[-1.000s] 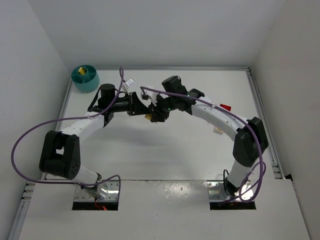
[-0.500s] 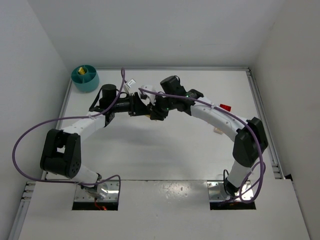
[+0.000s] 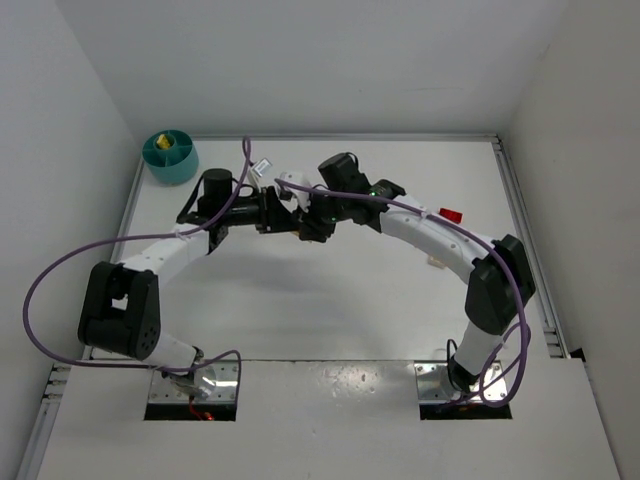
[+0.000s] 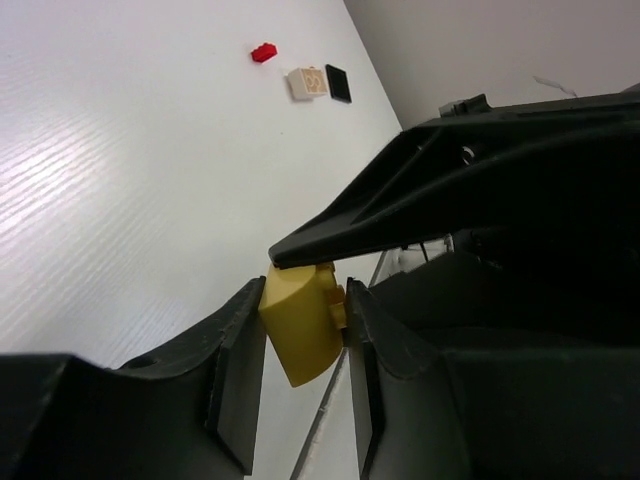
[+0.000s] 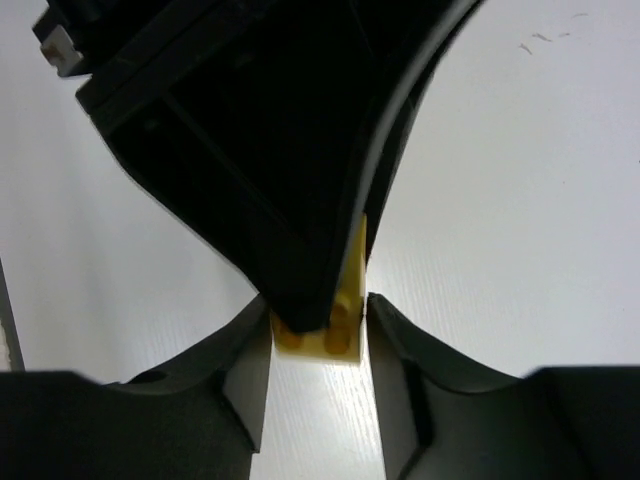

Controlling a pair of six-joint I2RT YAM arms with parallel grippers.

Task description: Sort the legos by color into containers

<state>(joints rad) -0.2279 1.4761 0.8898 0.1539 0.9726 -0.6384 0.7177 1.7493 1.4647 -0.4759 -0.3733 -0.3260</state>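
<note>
Tabletop (image 3: 330,300) seen from above: the two arms arch inward and meet near its middle, the left tool (image 3: 285,218) and right tool (image 3: 312,226) tip to tip. What sits between them is too small to make out here. The teal bowl (image 3: 176,172) stands at the far left corner, well apart from both tools, with a yellow piece (image 3: 163,146) in one compartment. A red brick (image 3: 451,214) lies on the right side, beyond the right arm.

In the left wrist view, a yellow brick (image 4: 298,325) sits in the narrow gap between the left tool's fingers (image 4: 238,370), touching both and held clear of the tabletop. A black finger of the right tool reaches in from the right, and its tip rests on the brick's top edge. Far off lie the red brick, a pale square tile (image 4: 308,82) and a black one (image 4: 338,84) side by side.

In the right wrist view, the yellow brick, studs showing, sits loosely between the right tool's opening fingers (image 5: 395,400). The left tool's black body fills the upper frame, and one of its fingers overlaps the brick's face.
</note>
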